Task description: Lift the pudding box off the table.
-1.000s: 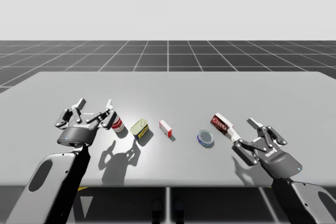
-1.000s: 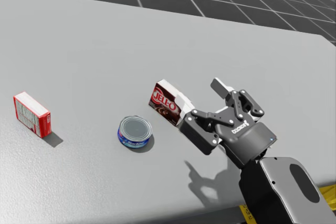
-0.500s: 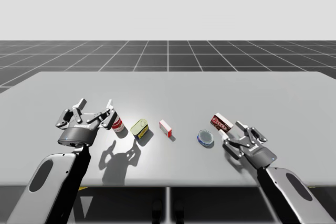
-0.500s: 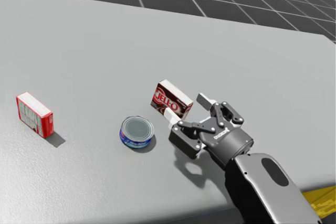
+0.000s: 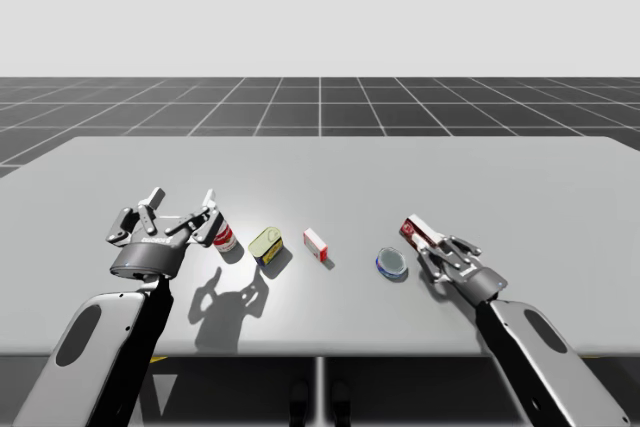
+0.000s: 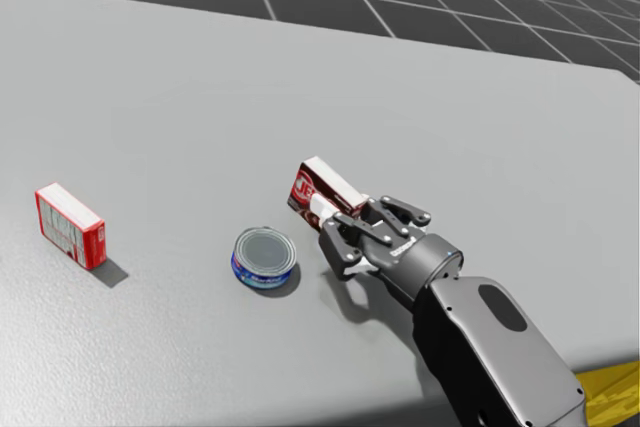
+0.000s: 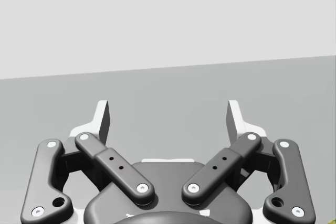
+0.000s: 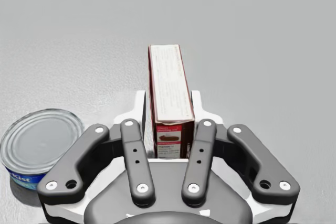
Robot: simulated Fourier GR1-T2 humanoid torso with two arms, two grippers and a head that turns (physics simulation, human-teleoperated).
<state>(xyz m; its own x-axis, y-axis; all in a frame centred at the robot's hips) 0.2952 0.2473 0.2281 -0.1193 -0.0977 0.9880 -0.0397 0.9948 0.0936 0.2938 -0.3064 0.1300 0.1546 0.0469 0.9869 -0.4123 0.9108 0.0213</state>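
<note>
Where right gripper reaches, pudding box sits

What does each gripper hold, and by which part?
My right gripper holds nothing yet; its fingers stand around the pudding box, on two opposite sides of its near end. My left gripper holds nothing.

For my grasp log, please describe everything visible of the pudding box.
The pudding box is a small narrow carton, dark red-brown with a pale panel, apparently cardboard, closed. It sits tilted on the grey table, beside the flat blue can. My right end effector is open around it, one finger beside each long side.
</note>
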